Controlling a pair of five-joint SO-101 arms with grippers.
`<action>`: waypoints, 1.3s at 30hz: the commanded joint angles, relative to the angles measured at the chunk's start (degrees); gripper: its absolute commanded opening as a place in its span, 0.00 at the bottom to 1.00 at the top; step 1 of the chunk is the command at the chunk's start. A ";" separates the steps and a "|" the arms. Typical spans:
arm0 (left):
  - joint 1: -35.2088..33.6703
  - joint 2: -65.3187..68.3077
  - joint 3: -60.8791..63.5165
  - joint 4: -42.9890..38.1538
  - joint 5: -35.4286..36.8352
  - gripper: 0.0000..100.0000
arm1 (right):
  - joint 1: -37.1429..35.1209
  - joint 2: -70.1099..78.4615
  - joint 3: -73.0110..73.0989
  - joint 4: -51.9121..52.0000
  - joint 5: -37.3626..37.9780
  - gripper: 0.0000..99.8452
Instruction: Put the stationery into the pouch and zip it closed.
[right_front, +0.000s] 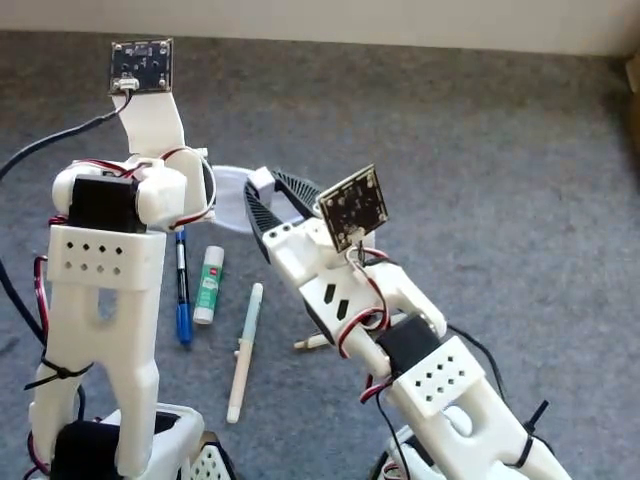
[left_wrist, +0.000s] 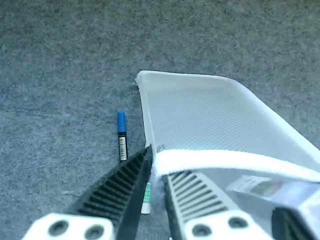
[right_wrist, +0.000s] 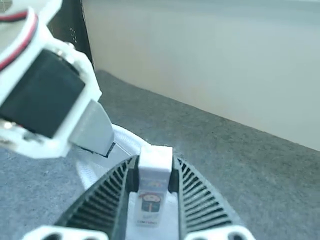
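Observation:
A white mesh pouch (left_wrist: 210, 115) lies on the grey carpet, and my left gripper (left_wrist: 157, 163) is shut on its white rim, holding the mouth up. In the high view the pouch (right_front: 230, 205) peeks out between the two arms. My right gripper (right_wrist: 155, 161) is shut on a small white eraser (right_wrist: 151, 186) and hovers just over the pouch mouth (right_wrist: 122, 142); the same right gripper (right_front: 275, 196) shows in the high view. A blue marker (right_front: 183, 290), a glue stick (right_front: 209, 285) and a white pen (right_front: 244, 350) lie on the carpet beside the pouch.
A thin beige stick (right_front: 310, 342) pokes out from under the right arm. The left arm's body (right_wrist: 45, 95) stands close beside the right gripper. A pale wall (right_wrist: 225, 65) runs along the far edge of the carpet. Open carpet (right_front: 500, 180) lies to the right.

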 joint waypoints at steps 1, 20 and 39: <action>-0.92 1.27 -1.36 -0.44 0.70 0.01 | -1.54 -1.45 -0.57 6.02 0.70 0.00; -1.01 1.27 -1.36 -0.44 0.79 0.01 | -4.44 -1.54 -1.80 15.60 8.79 0.01; -1.01 1.27 -1.10 -0.44 0.79 0.01 | -5.67 -1.54 -11.21 31.69 6.86 0.15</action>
